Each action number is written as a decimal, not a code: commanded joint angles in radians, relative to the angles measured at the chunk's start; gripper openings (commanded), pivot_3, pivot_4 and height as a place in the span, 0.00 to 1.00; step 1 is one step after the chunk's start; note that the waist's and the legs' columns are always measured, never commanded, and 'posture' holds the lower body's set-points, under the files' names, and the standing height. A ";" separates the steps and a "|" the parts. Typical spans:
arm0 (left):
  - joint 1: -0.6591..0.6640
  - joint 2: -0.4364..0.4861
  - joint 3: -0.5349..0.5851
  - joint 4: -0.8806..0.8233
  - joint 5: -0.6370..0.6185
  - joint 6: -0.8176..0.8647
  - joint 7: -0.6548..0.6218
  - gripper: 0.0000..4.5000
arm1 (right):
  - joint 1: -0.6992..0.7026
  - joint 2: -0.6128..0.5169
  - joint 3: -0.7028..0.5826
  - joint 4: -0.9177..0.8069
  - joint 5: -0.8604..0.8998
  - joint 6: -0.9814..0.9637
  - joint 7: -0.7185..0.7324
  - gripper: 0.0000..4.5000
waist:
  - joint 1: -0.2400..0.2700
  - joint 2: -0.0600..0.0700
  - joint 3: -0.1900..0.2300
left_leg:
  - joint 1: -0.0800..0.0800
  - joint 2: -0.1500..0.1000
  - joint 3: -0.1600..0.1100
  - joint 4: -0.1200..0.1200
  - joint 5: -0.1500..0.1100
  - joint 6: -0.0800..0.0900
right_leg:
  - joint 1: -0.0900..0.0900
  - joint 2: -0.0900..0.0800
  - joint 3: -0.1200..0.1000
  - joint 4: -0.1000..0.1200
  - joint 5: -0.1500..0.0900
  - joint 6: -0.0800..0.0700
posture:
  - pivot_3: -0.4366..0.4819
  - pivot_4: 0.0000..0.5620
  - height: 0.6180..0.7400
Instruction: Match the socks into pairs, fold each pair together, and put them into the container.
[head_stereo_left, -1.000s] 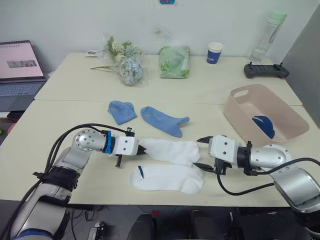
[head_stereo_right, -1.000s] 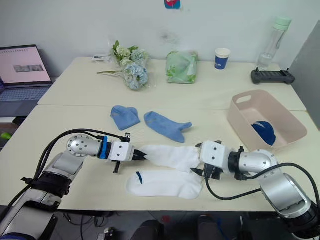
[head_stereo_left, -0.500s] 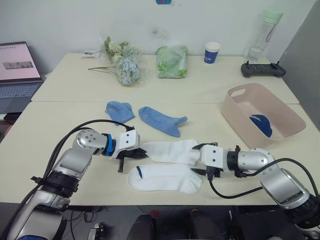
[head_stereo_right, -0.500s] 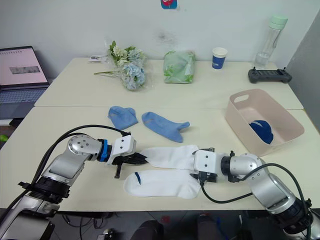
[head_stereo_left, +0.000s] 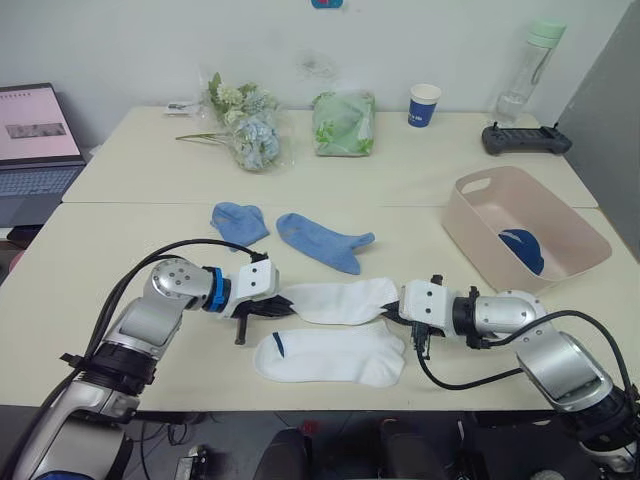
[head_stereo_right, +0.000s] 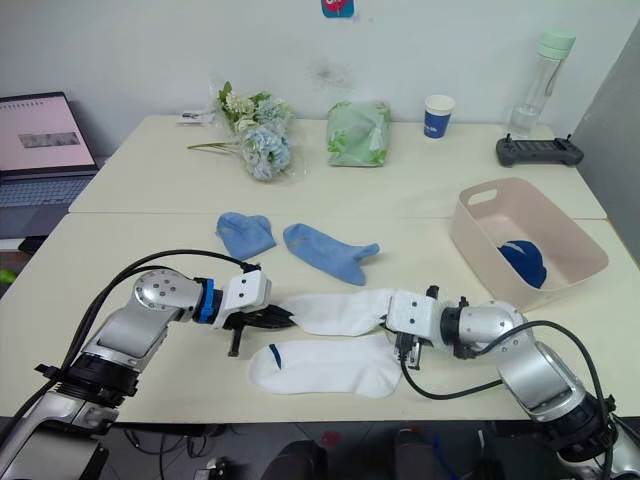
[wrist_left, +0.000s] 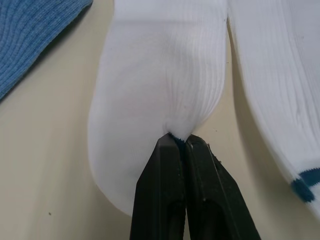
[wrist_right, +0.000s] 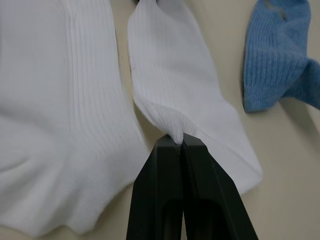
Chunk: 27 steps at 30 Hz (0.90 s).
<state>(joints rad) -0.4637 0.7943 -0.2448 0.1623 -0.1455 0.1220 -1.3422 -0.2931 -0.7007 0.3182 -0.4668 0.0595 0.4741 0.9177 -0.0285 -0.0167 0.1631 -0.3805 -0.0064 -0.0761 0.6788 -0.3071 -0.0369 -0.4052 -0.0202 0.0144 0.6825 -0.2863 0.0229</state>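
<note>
Two white socks lie side by side at the table's front. My left gripper (head_stereo_left: 287, 304) is shut on one end of the farther white sock (head_stereo_left: 340, 299), and my right gripper (head_stereo_left: 393, 313) is shut on its other end. Both wrist views show a pinched fold of white fabric at the closed fingertips (wrist_left: 170, 150) (wrist_right: 167, 150). The nearer white sock (head_stereo_left: 330, 357) lies flat with a small blue mark (head_stereo_left: 279, 343). Two light blue socks (head_stereo_left: 240, 222) (head_stereo_left: 325, 240) rest behind them. The pink container (head_stereo_left: 480, 235) stands at the right with a navy sock (head_stereo_left: 525, 250) inside.
Along the far table stand a bunch of flowers (head_stereo_left: 245, 130), a green bag (head_stereo_left: 345, 122), a blue paper cup (head_stereo_left: 423, 104), a bottle (head_stereo_left: 525, 70) and a black controller (head_stereo_left: 525, 140). A laptop (head_stereo_left: 35, 140) sits at the far left.
My right gripper has moved down onto the farther white sock's end and shut on it. The left gripper has kept its pinch. The camera shifted slightly.
</note>
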 joint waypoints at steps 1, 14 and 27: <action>-0.001 0.077 0.070 -0.089 -0.075 0.081 -0.070 0.00 | -0.018 -0.001 -0.091 -0.090 0.095 0.081 0.014 0.00 | -0.001 0.000 0.000 | 0.000 0.000 0.000 0.000 0.000 0.000 | 0.000 0.000 0.000 0.000 0.000 0.000 | 0.48 0.27 1.00; -0.189 0.169 -0.103 0.007 -0.205 0.533 -0.262 0.00 | -0.162 0.020 -0.086 -0.064 0.396 0.552 -0.051 0.00 | -0.001 0.000 0.001 | 0.001 -0.002 0.000 0.000 0.000 0.000 | 0.001 0.001 -0.001 0.001 0.000 0.000 | 0.48 0.27 1.00; -0.487 -0.126 -0.150 0.609 0.057 0.287 -0.186 0.00 | -0.326 0.088 0.014 0.266 0.230 0.423 -0.117 0.00 | -0.005 -0.001 0.001 | -0.002 -0.001 0.000 0.001 0.000 0.000 | -0.002 0.001 -0.001 0.001 0.000 0.000 | 0.48 0.27 1.00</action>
<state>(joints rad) -0.9232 0.6677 -0.4141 0.7468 -0.1051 0.4305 -1.5355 -0.5883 -0.6120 0.3410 -0.1934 0.3051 0.9328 0.8049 -0.0332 -0.0174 0.1640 -0.3822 -0.0074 -0.0760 0.6796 -0.3070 -0.0368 -0.4076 -0.0192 0.0133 0.6836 -0.2864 0.0228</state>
